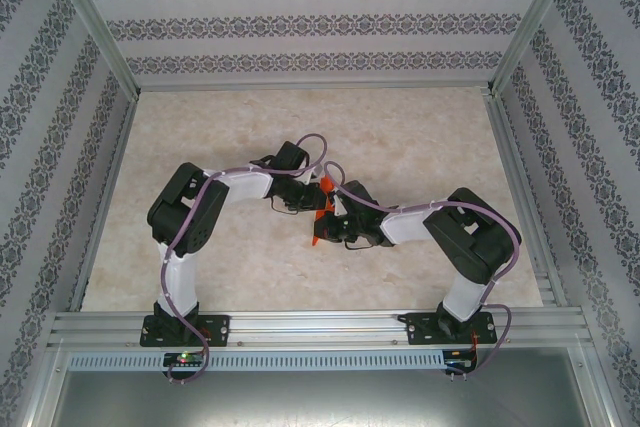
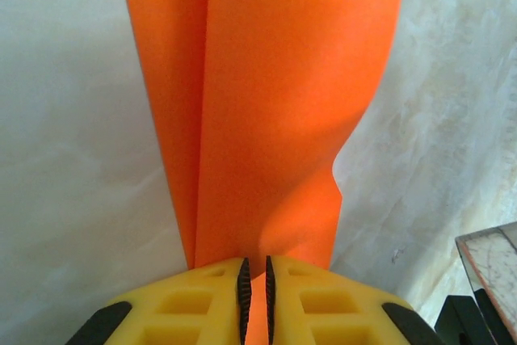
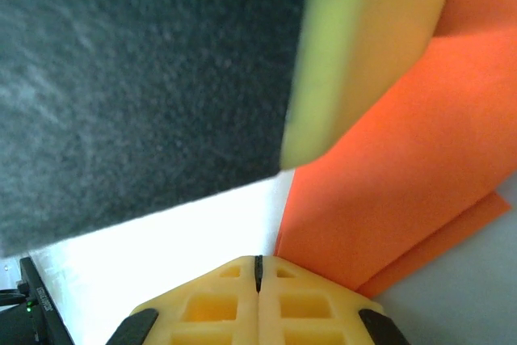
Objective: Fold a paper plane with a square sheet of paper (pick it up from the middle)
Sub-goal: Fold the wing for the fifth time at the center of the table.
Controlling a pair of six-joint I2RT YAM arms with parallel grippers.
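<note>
1. The two arms reach in from the near edge and meet over the middle of the pale marble-look table (image 1: 200, 247), with patterned walls (image 1: 300, 27) around it.
2. The orange paper (image 1: 319, 230) sits between the two wrists, at the centre of the table. From above it shows as a slim strip running roughly front to back, partly covered by the arms.
3. The left gripper (image 1: 298, 199) comes at the paper from the left side. In its own wrist view, the left gripper (image 2: 255, 268) has its yellow fingers (image 2: 202, 296) drawn close with only a thin slit between them, and the orange paper (image 2: 275, 119) runs into that slit, but it is not pinching the paper.
4. In that view the paper stretches away from the fingertips as a long folded band with a straight crease down its left part and a wavy right edge. The table lies behind it.
5. The right gripper (image 1: 338, 230) is just beside the paper on the right. In its wrist view, the right gripper (image 3: 258, 268) has its fingers pressed flat together.
6. The orange paper (image 3: 388, 175) lies just right of those tips in two layers. I cannot tell whether the tips nip its edge.
7. A blurred dark surface (image 3: 137, 78) and a blurred yellow block (image 3: 363, 54) are close to that camera, above the paper.
</note>
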